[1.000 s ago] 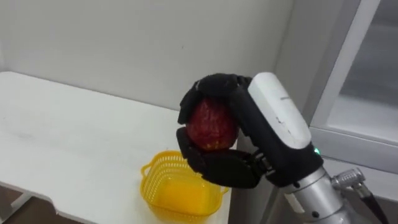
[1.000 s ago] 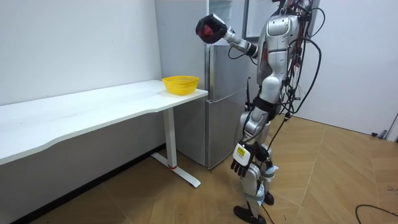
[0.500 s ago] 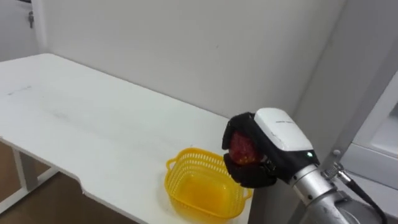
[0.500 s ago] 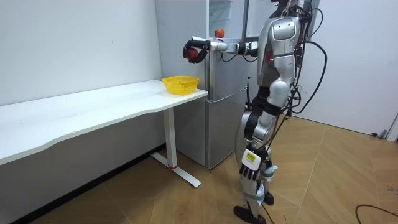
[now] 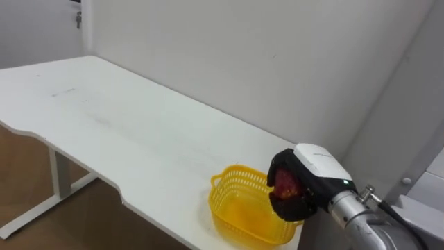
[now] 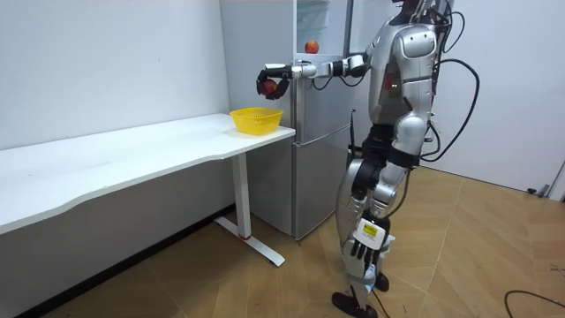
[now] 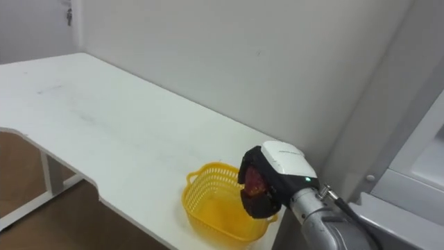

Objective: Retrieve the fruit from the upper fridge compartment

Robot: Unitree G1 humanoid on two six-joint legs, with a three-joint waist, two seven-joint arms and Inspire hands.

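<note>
1. The right hand (image 5: 309, 189) reaches out at the end of a nearly level arm, its fingers curled round a red fruit (image 5: 286, 183) — a full grasp, with the fruit showing between thumb and fingers.
2. The red fruit is in that hand and in the air. In the eye views it sits over the fridge-side rim of a yellow plastic basket (image 5: 232, 217), and the room view shows it just above the basket, touching nothing but the hand.
3. The basket has an open lattice wall and small loop handles. It stands on the end of a long white table (image 5: 118, 125), close to the corner nearest the fridge (image 6: 320, 150).
4. The table runs along a plain white wall (image 5: 243, 62) on white legs. Its top carries only the basket at this end.
5. In the room view the robot stands upright on the wooden floor (image 6: 265, 291) in front of the fridge, turned toward the table's end.
6. The fridge's upper compartment stands open — a second, orange-red fruit (image 6: 311, 46) rests on a shelf inside.
7. The left hand (image 6: 361, 253) hangs low beside the legs in the room view; I cannot tell how it is set.
</note>
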